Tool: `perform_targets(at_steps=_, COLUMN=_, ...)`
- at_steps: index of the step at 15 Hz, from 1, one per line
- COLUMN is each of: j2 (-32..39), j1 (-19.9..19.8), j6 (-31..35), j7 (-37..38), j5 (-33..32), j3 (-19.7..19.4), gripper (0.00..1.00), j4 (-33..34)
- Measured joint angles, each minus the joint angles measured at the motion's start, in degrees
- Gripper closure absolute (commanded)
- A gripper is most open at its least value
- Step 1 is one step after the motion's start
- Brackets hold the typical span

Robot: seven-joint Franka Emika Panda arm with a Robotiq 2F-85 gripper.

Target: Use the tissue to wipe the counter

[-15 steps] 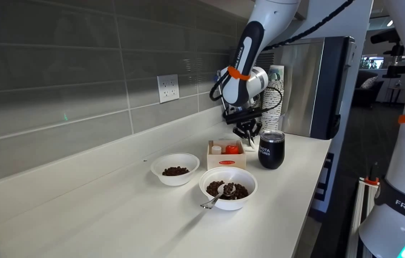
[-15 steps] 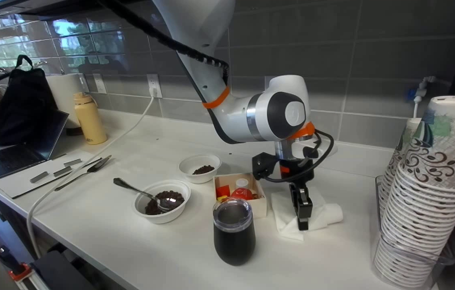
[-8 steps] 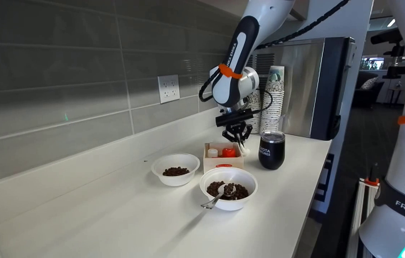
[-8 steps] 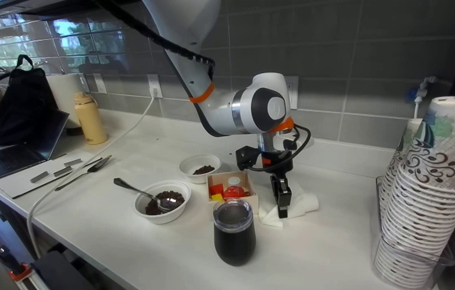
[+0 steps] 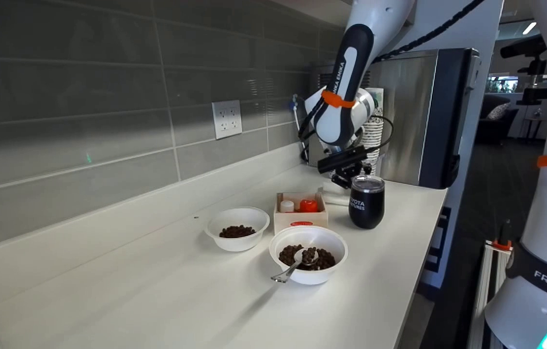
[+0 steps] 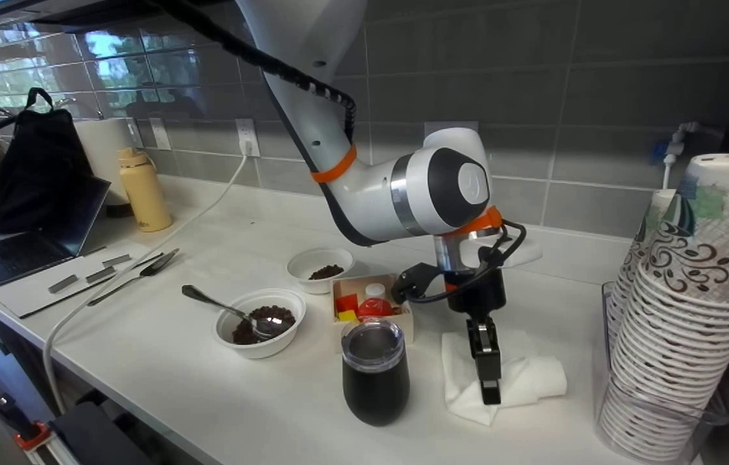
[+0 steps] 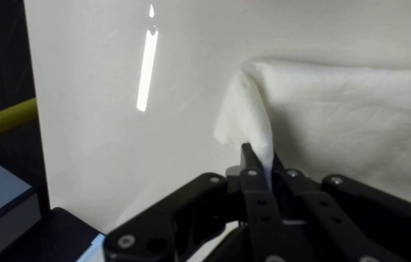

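As the claw [image 7: 261,152], pinching the tissue [image 6: 525,381], slid away from the box [image 5: 297,217], wiping seemed underway, though contact with the counter [image 6: 287,407] was unclear.

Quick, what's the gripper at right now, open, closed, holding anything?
Gripper: closed, its jaws pinching a fold of the white tissue.

Wrinkled white tissue [image 6: 524,382] on white counter [image 6: 280,403], one fold raised, one end apparently rolled
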Motion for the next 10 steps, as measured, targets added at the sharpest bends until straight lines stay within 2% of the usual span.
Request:
perform_targets(at_steps=3, j2=-0.73, j1=-1.07, j6=-0.99, j7=0.76, j5=-0.42, j3=-0.90, gripper=0.98, j4=-2.16)
perform_targets(at_steps=5, j2=-1.28, j1=-2.07, j6=-0.97, j7=0.49, j5=-0.19, j3=-0.17, gripper=0.98, j4=-2.99)
perform_targets(at_steps=10, j2=-3.50, j1=-4.37, j6=-0.92, j7=-4.88, j5=5.84, j3=6.51, gripper=0.98, j4=-3.74)
